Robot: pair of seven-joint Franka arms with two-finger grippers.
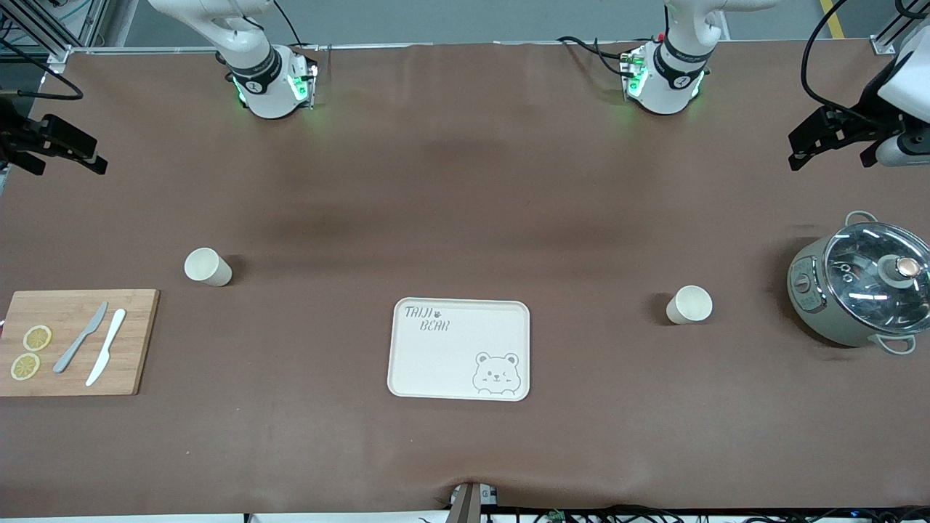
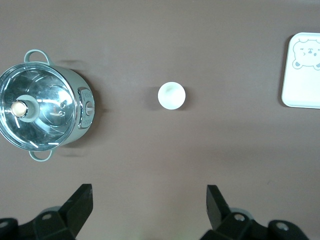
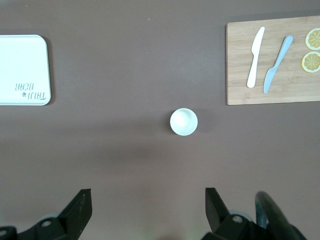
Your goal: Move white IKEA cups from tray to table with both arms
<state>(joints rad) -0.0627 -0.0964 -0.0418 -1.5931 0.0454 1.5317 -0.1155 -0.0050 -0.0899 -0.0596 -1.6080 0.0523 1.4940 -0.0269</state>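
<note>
Two white IKEA cups stand upright on the brown table, well apart from each other and both empty. One cup sits toward the right arm's end of the table, just beside the corner of a wooden cutting board and a little farther from the front camera than it; the other cup sits toward the left arm's end, between the tray and a lidded pot. The cream bear-print tray lies flat between the two cups, slightly nearer the front camera than either, with nothing on it. On the cutting board rest a grey knife, a white knife and two lemon slices. The pot, grey-green with a glass lid and a knob on top, stands near the table edge at the left arm's end. The left gripper hangs high over the table near the pot's end, its fingers spread wide with nothing between them, its wrist camera looking straight down on the nearby cup. The right gripper hangs over the table at the cutting-board end, likewise spread wide and empty, with its cup below.
</note>
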